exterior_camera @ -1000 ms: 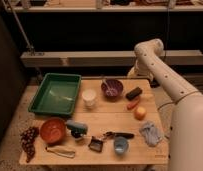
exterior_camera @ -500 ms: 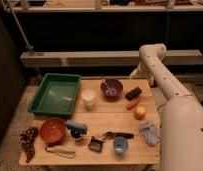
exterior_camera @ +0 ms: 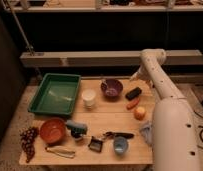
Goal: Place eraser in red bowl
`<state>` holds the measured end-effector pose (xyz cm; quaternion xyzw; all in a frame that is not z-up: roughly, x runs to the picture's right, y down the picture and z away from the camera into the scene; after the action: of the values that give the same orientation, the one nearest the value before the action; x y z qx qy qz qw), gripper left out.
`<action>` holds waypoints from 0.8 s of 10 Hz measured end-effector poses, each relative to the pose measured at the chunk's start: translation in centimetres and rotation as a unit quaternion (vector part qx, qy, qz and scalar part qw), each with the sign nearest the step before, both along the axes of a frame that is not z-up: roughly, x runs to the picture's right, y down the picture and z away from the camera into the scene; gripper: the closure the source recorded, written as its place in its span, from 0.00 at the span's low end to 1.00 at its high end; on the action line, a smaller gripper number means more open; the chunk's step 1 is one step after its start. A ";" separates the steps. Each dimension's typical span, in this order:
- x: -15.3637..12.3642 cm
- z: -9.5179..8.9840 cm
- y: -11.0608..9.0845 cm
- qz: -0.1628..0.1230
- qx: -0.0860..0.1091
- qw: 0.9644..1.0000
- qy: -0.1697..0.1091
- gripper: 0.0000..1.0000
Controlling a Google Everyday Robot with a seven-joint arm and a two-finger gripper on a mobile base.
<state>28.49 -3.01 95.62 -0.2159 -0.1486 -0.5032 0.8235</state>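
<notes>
Eraser (exterior_camera: 133, 93) lies on table (exterior_camera: 110, 120) | arm bent high over back-right edge | pincer (exterior_camera: 134, 78) near eraser, spread apart, empty

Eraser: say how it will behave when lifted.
The eraser looks like a stiff block lying flat, so it probably won't roll. It is small, so likely light. The open tool hangs just beyond it, not touching.

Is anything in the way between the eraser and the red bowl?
The hand hangs close behind the eraser. Toward the red bowl, the teal-handled brush lies beside it, on the straight path. The white cup stands just off that path.
</notes>
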 end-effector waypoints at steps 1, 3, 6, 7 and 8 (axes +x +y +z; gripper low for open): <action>-0.1 0.6 0.3 0.001 -0.004 1.000 -0.003 0.20; 0.1 1.7 0.9 0.002 -0.013 1.000 -0.011 0.20; 0.5 3.0 2.1 0.002 -0.027 1.000 -0.013 0.20; 0.5 3.3 2.4 0.002 -0.031 0.999 -0.014 0.20; 0.6 3.5 2.6 0.002 -0.034 0.999 -0.016 0.20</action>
<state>29.06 -0.38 99.17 -0.2352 -0.1794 -0.4998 0.8140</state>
